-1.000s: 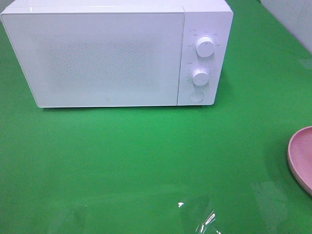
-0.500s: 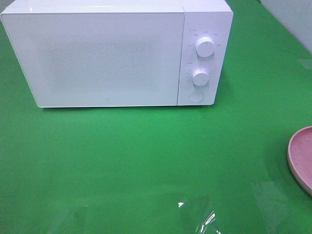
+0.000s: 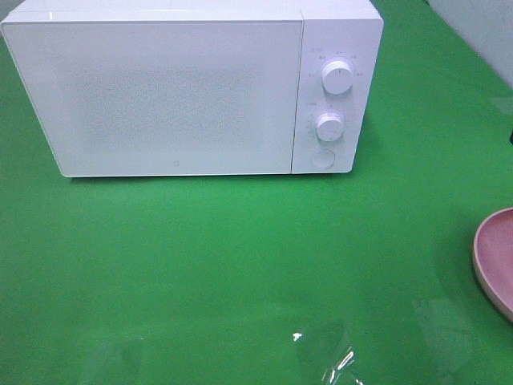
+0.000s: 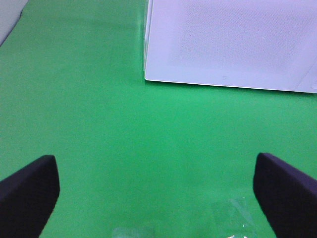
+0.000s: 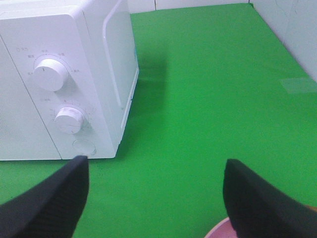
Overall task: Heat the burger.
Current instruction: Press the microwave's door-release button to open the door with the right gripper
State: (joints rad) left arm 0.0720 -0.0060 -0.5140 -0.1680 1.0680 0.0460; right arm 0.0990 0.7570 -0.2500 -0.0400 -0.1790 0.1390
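The left gripper [image 4: 154, 168] is wide open above the green table [image 4: 124, 124], holding nothing. The right gripper [image 5: 156, 166] is open too, high above the table and short of the shut microwave [image 5: 59, 74]. I cannot tell where the burger is.

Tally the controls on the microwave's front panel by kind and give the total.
Dials: 2 (upper dial, lower dial)
Round button: 1
Total: 3
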